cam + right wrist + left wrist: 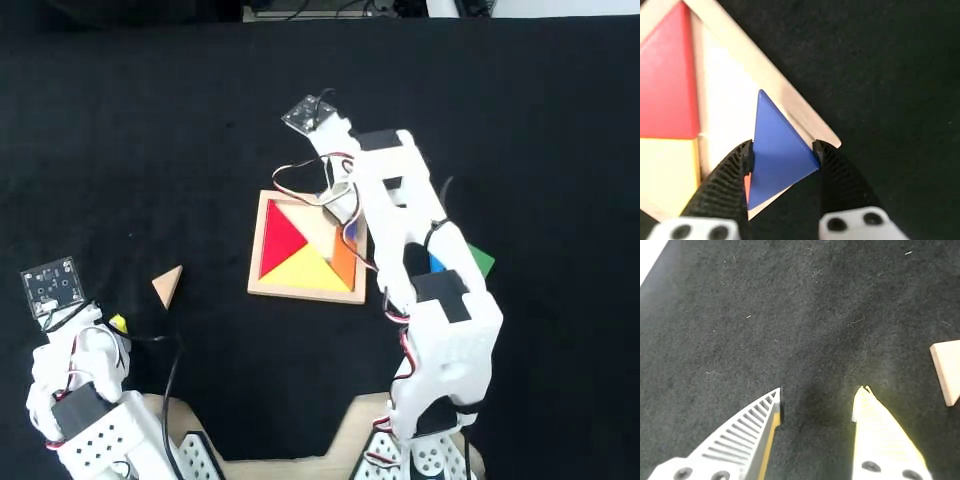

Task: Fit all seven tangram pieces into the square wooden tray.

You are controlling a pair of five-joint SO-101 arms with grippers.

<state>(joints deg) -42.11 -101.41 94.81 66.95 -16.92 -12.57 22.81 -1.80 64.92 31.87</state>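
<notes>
Right claw (782, 149) clenched the blue triangle (775, 135) over a corner of the wooden tray (797, 112), beside a red triangle (665, 75) and a yellow triangle (665, 170) seated inside. Left claw (817, 395) hung released above the black tabletop (790, 300), a tan triangle (947, 370) near it.

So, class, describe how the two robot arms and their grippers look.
The left arm and right arm are white with black motor blocks, looping red, white and black wires, and a small square board each. The left gripper is white, ribbed, yellow-edged; the right gripper black and ribbed.
</notes>
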